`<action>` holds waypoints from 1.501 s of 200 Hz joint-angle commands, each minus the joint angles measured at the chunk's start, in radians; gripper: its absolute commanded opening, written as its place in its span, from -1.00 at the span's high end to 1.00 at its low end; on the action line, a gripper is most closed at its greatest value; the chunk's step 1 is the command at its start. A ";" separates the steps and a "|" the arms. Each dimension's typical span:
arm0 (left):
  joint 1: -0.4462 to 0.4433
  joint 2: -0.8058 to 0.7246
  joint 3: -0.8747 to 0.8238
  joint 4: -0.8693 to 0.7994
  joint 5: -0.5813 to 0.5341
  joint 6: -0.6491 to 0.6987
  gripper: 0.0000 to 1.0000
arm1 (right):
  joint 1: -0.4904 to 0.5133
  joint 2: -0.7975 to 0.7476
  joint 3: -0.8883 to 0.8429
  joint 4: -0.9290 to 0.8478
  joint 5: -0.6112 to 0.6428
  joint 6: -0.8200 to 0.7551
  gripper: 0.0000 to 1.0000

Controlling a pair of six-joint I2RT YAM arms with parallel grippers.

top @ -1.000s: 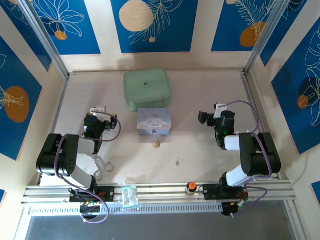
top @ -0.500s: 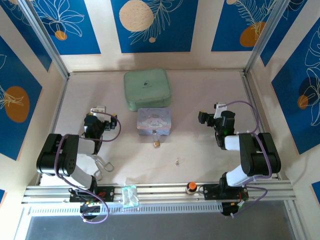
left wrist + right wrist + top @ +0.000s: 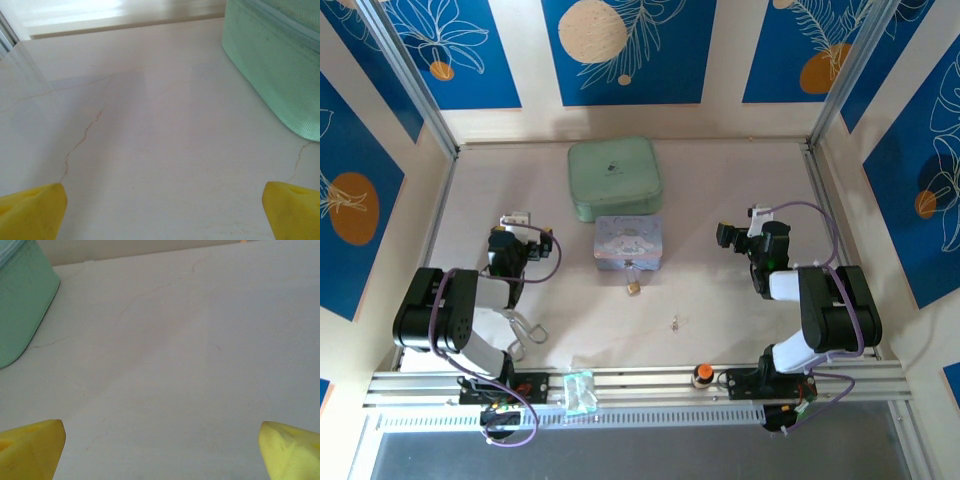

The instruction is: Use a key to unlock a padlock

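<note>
Left gripper (image 3: 162,207) and right gripper (image 3: 160,445) both spread wide, holding nothing. Padlock (image 3: 634,287) at tin's (image 3: 629,240) 6 o'clock; key (image 3: 674,323) at padlock's 4 o'clock, apart. Right arm is nearer; best pinch key low by its head.

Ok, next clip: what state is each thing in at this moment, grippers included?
left gripper: open, empty.
right gripper: open, empty.
pale blue tin: lid shut.
green zip case: closed.
padlock: on the table at the tin's near edge, not gripped; shackle too small to judge.
key: lying loose on the table, apart from the padlock.
</note>
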 commanded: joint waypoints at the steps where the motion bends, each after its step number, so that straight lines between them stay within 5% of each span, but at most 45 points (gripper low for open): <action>1: -0.004 -0.125 0.045 -0.132 -0.043 -0.015 -0.99 | 0.007 -0.093 0.071 -0.134 -0.008 -0.027 -0.98; 17: -0.004 -0.223 0.090 -0.280 -0.068 -0.043 -0.99 | 0.007 -0.158 0.100 -0.246 -0.001 -0.005 -0.98; 39: -0.004 -0.331 0.151 -0.493 -0.151 -0.259 -0.99 | -0.002 -0.256 0.161 -0.456 -0.028 0.107 -0.98; 107: -0.004 -0.568 0.055 -0.497 0.177 -0.586 -0.99 | -0.021 -0.534 0.167 -0.722 -0.161 0.267 -0.98; 130: -0.005 -0.608 0.054 -0.490 0.347 -0.604 -0.99 | -0.045 -0.625 0.153 -0.755 -0.218 0.335 -0.98; 172: -0.037 -0.604 0.035 -0.556 0.439 -0.655 -0.99 | -0.058 -0.661 0.171 -0.880 -0.346 0.408 -0.98; 199: -0.178 -0.618 0.034 -0.630 0.390 -0.623 -0.99 | -0.001 -0.658 0.181 -0.986 -0.372 0.414 -0.98; 238: -0.440 -0.606 0.024 -0.643 0.293 -0.630 -0.99 | 0.239 -0.707 0.210 -1.208 -0.226 0.417 -0.98; 300: -0.779 -0.534 0.001 -0.698 0.102 -0.659 -0.99 | 0.569 -0.701 0.091 -1.228 -0.120 0.578 -0.98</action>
